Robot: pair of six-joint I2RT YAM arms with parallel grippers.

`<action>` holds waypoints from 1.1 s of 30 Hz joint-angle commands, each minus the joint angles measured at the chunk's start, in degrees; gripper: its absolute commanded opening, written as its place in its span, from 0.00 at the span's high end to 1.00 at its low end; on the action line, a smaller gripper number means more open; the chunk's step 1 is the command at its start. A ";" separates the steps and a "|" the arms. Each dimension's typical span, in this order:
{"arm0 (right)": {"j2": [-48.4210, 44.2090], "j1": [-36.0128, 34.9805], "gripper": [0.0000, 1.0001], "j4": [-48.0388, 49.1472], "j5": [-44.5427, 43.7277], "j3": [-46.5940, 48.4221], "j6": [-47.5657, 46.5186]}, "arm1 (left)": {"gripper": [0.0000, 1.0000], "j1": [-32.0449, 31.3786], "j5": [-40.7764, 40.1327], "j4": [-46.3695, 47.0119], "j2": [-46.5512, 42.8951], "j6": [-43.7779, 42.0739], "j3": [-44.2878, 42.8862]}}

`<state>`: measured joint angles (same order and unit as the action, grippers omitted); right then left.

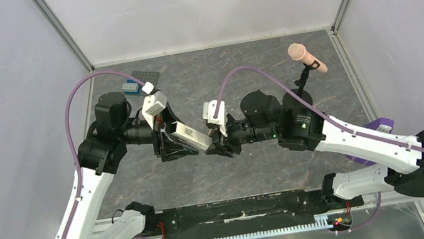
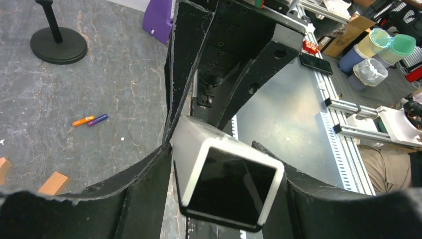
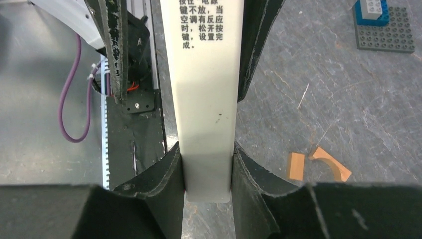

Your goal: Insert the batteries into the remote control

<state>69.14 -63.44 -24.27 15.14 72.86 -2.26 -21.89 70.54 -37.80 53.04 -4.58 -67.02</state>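
**Remote clamped by right gripper, left jaws slack, batteries not yet picked up**

The right gripper [image 3: 206, 155] is clamped across the narrow sides of the remote control [image 3: 206, 99], close to one end. Both fingers are pressed flat on the cream plastic in the right wrist view.

The left gripper [image 2: 215, 152] is set around the other end of the same bar. A gap is visible between one finger and the bar in the right wrist view, so it is judged open and only straddling. The bar's weight is taken to be carried by the right side alone.

The remote is held in the air between the two arms, roughly level, above the table [image 3: 308, 99]. A face with printed text is turned to the right wrist camera. A dark window is seen at the end inside the left jaws. The battery recess is not found in any view, so its face cannot be told.

The batteries [image 2: 90, 120], one orange and one blue, are lying together on the table, touching, well apart from both grippers. Two orange-brown blocks [image 3: 295, 166] lie nearer the arms, and a studded plate with a blue brick [image 3: 385, 35] sits farther back.

The two-ended hold is read as a regrasp. With one end secured by the right, the left can be freed to fetch a battery. No loading has been done yet. Thin cylinders on a flat top are expected to roll when nudged.
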 commanded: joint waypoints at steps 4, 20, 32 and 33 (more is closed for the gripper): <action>1.51 0.25 0.95 -3.99 0.75 4.41 -1.48 | 0.35 -0.21 -1.19 -3.31 -0.13 -5.44 -2.06; 3.44 0.24 0.96 -9.54 7.66 9.84 2.18 | 0.41 -0.18 3.04 -1.52 -7.21 -19.48 5.38; 4.26 0.29 0.98 -10.62 7.20 8.31 2.74 | 0.28 -0.24 -1.27 6.52 -9.07 -16.93 8.05; 4.26 0.29 0.99 -10.61 7.18 8.19 2.73 | 0.28 -0.24 -1.65 6.91 -9.29 -16.54 8.12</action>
<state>73.78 -63.35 -35.81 21.19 80.12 0.69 -22.00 70.46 -35.00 44.66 -20.05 -58.83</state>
